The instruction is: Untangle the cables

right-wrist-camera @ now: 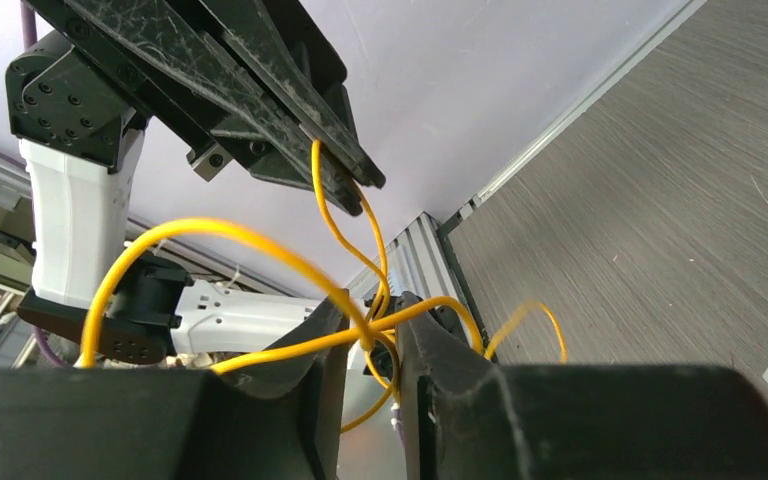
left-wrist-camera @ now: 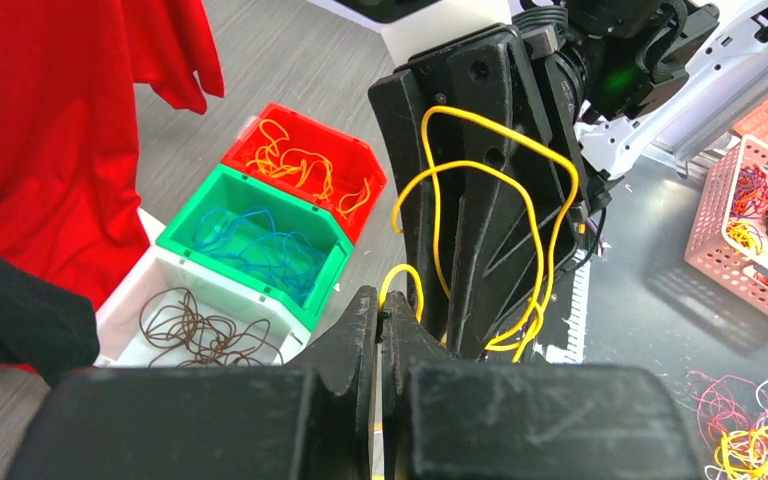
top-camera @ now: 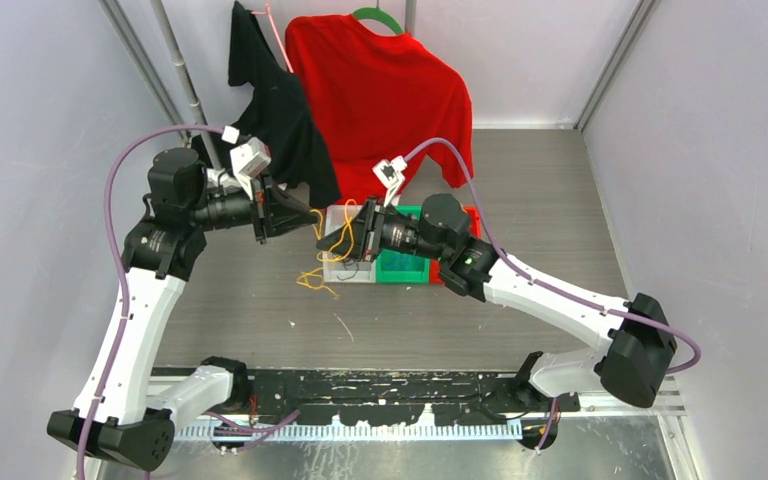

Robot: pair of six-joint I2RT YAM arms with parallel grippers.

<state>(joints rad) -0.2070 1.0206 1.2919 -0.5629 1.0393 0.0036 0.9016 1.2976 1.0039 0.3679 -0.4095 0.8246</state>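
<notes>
Left fingers pinch a yellow cable in mid-air over the bins, right fingers slightly apart around it; sorted cables fill the bins, but a tangled heap waits, so plenty remains

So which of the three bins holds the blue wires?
The green bin, in the middle; the red bin holds yellow wires, the white bin brown wires.
</notes>
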